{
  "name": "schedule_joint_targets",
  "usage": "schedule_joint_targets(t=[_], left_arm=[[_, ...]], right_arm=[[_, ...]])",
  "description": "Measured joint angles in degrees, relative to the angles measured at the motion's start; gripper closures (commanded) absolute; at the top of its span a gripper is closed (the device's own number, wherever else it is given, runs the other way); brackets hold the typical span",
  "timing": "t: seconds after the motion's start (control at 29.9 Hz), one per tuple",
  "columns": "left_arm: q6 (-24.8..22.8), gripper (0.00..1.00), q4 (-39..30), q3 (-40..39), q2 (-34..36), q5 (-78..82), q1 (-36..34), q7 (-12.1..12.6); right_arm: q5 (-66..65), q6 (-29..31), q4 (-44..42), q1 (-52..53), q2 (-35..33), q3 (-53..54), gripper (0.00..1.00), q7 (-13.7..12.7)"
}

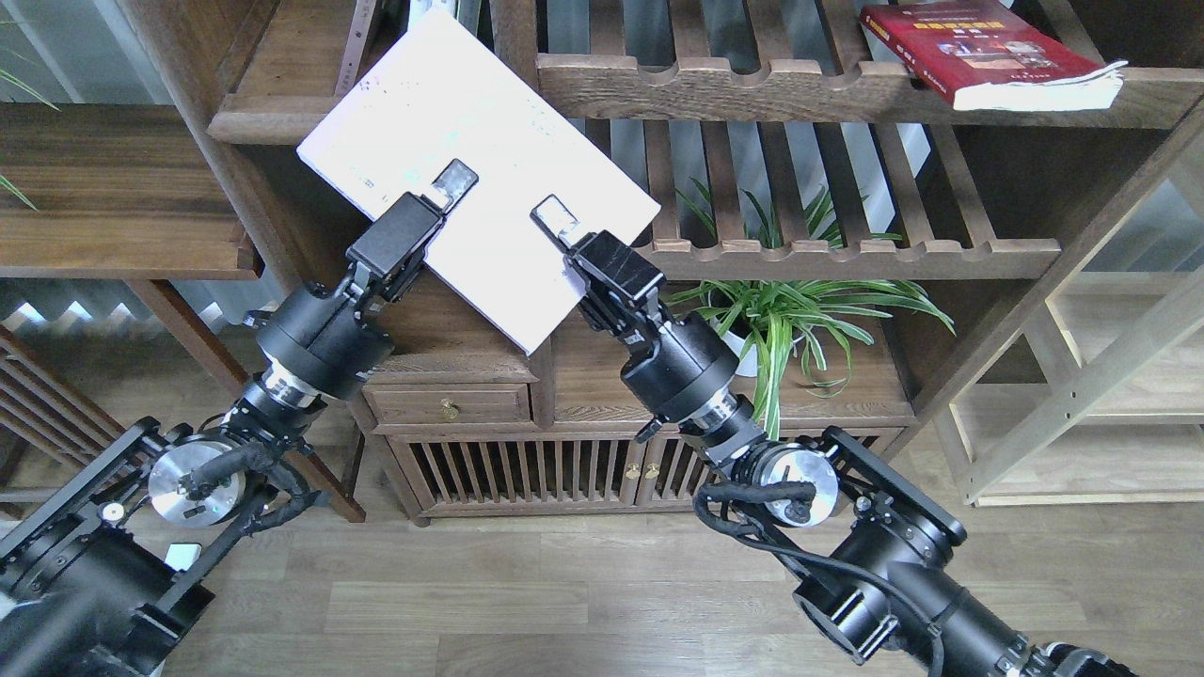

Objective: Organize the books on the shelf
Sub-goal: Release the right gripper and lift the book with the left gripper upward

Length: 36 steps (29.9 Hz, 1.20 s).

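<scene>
1. Nearest to us, our two black arms rose from the bottom corners over a wood-plank floor (pixel 527 602), the left from the lower left and the right from the lower right.
2. Beyond them stood a low cabinet (pixel 499 470) with a small drawer and slatted doors, and a green potted plant (pixel 781 320) sat on its top to the right.
3. Our left gripper (pixel 442 193) was clamped on the lower-left edge of a thick white book (pixel 489 122), one finger lying across the cover.
4. Our right gripper (pixel 557 224) was clamped on the same book near its lower-right edge, one finger showing on the cover.
5. The white book was held tilted in the air between the two grippers, its upper corner up over the dark wooden shelf (pixel 282 103) at upper left.
6. A few thin books (pixel 357 38) stood at the back of that shelf.
7. Farthest right, a red book (pixel 978 52) lay flat on the upper slatted shelf (pixel 752 89), its corner overhanging the scalloped front rail.
</scene>
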Motion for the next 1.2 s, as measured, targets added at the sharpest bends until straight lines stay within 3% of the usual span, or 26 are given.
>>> schedule_joint_targets(t=[0.43, 0.84, 1.2], left_arm=[[0.04, 0.96, 0.21, -0.67, 0.00, 0.09, -0.20, 0.05], [0.03, 0.98, -0.15, -2.19, 1.06, 0.17, -0.48, 0.55], [0.00, 0.98, -1.87, -4.44, 6.85, 5.67, -0.68, 0.83]], right_arm=[[-0.10, -2.70, -0.06, 0.10, 0.02, 0.51, 0.25, 0.10], [-0.48, -6.52, -0.30, 0.64, 0.01, 4.26, 0.19, 0.15], [-0.71, -9.40, -0.84, 0.90, 0.00, 10.04, 0.18, 0.17]])
